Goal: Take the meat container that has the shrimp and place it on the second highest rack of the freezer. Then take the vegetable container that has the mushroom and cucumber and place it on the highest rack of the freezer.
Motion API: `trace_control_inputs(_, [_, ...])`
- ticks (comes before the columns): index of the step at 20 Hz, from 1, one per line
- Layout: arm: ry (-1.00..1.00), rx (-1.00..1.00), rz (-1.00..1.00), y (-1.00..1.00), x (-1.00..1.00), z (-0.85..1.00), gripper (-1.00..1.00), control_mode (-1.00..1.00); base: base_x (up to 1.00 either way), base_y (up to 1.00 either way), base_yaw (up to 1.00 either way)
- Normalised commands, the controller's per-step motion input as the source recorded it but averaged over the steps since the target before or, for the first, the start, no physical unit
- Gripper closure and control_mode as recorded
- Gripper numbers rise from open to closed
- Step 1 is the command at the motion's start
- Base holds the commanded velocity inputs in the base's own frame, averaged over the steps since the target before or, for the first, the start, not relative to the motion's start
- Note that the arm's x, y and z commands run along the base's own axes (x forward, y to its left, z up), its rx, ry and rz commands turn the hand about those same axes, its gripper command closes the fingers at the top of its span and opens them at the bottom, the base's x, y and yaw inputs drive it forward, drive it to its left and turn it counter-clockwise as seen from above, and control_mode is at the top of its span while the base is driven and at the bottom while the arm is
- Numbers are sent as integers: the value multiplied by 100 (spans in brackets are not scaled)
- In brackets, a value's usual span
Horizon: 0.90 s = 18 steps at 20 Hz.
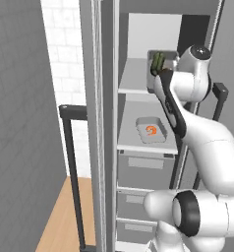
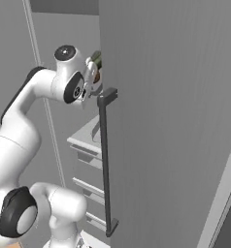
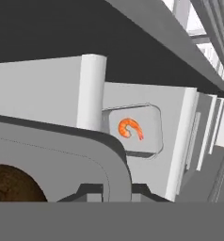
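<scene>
The freezer (image 1: 153, 147) stands open, a tall narrow grey compartment with two pale shelves above a stack of grey drawers (image 1: 147, 170). Its door (image 2: 171, 121) swings out to the left and carries a long black bar handle (image 2: 106, 164).

On the lower shelf (image 1: 131, 140) lies the meat tray (image 1: 151, 130), a small shallow pale grey rectangle with rounded corners. One curled bright orange shrimp (image 1: 151, 130) sits near its middle, far smaller than the tray. In the hand view the same tray (image 3: 135, 129) appears beyond the near tray's rim, with the shrimp (image 3: 129, 128) clear against the pale floor.

The vegetable tray (image 1: 160, 66) is up at the top shelf (image 1: 133, 78), at its right side, held at the gripper (image 1: 163, 74). It is grey, with dark green cucumber (image 1: 158, 61) showing above its rim in the left base view. In the hand view its rounded grey corner (image 3: 85, 155) fills the lower left, and the brown, rough-textured mushroom (image 3: 12, 183) rests inside at the bottom left. From the right base view the cucumber (image 2: 95, 60) and a bit of brown peek out just past the hand (image 2: 90, 77), close to the door edge.

The fingers clasp the vegetable tray's near rim. Whether its base touches the shelf board I cannot tell.

The arm (image 1: 202, 147) reaches up from the lower right into the compartment.
</scene>
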Motion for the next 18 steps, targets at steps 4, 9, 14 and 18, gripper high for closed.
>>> trace_control_inputs(4, [0, 0, 0, -21, 66, 0, 100, -100, 0, 0, 0])
trace_control_inputs(9, [0, 0, 0, -16, 65, -4, 100, -100, 0, 0, 0])
trace_control_inputs(14, [0, 0, 0, -12, 57, -9, 100, -100, 0, 0, 0])
trace_control_inputs(18, [6, 0, 0, -8, 65, -27, 100, -100, 0, 0, 0])
